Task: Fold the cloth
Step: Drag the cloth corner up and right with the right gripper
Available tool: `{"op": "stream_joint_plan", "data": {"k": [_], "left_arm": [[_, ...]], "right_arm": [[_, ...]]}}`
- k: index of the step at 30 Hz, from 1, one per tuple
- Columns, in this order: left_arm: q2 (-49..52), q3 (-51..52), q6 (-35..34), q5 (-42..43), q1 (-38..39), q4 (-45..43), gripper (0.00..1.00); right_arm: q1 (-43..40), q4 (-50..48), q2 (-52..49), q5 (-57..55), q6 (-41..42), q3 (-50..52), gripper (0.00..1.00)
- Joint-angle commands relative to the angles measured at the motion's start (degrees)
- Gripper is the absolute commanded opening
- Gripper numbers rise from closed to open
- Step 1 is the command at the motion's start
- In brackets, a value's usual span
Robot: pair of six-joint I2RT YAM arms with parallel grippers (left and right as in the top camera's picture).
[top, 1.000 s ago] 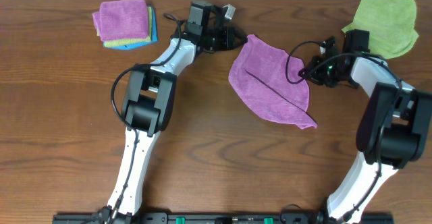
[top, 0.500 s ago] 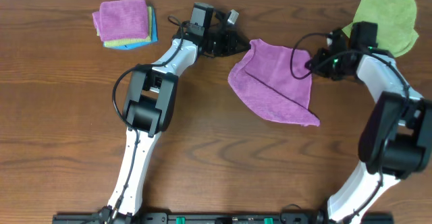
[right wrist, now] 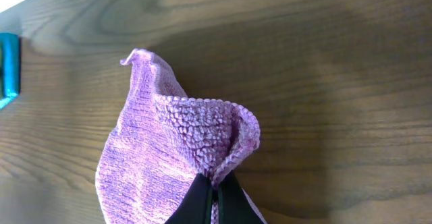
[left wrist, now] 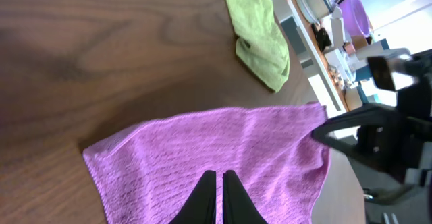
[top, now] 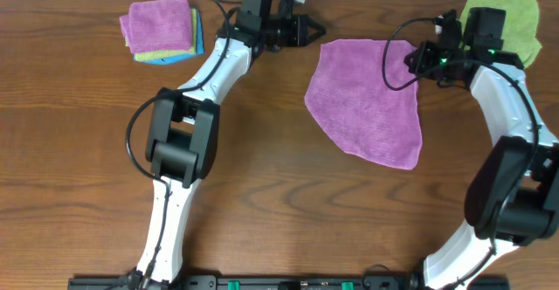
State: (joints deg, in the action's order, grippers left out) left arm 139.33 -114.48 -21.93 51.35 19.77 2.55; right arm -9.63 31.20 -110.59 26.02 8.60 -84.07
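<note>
1. Cloth (top: 367, 98) (left wrist: 223, 143) (right wrist: 169, 150): purple, at the far right-centre of the tabletop (top: 262, 176), held by the right tool only.
2. Vs a second ago: then it was doubled over with a dark diagonal crease. Now it is opened into one flat layer, wider, no crease, and shifted toward the far edge.
3. Left tool (top: 318, 37) (left wrist: 219, 180): fingers pressed together, empty, near the cloth's far-left corner. It has moved up since the earlier frame.
4. Right tool (top: 416, 61) (right wrist: 216, 187): fingers closed tight on the far-right corner, fabric bunched into a raised fold above the tips. It has moved up too.
5. Edges: the far edge runs nearly straight between the tools. The near edge slants down to a point at the lower right. The held corner is lifted; cannot tell how much of the rest lies flat.
6. Open room: bare wood in front of and left of the cloth.
7. Around: green cloth (top: 507, 19) (left wrist: 260, 35) at the far-right corner, just behind the right arm, apart from the purple one.
8. Stack of cloths (top: 162, 28) far left, well apart.
9. Black cable (top: 385, 63) of the right arm loops over the cloth's right part.
</note>
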Motion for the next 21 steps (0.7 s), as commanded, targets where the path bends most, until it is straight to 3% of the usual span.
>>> {"op": "stream_joint_plan", "data": {"k": [1, 14, 17, 21], "left_arm": [[-0.7, -0.55, 2.82, -2.19, 0.09, 1.2, 0.06], [-0.7, -0.55, 4.2, -2.4, 0.2, 4.2, 0.06], [-0.7, -0.55, 4.76, -2.4, 0.42, 4.94, 0.06], [-0.7, -0.55, 7.56, -2.45, 1.27, 7.67, 0.06]], "right_arm": [[1.4, -0.17, 1.29, -3.91, 0.81, -1.4, 0.01], [2.21, -5.62, 1.31, -18.51, 4.9, -1.4, 0.02], [2.23, -9.14, 1.31, -16.63, 5.09, -1.4, 0.02], [2.21, -14.21, 1.29, -5.95, 3.91, -1.4, 0.02]]}}
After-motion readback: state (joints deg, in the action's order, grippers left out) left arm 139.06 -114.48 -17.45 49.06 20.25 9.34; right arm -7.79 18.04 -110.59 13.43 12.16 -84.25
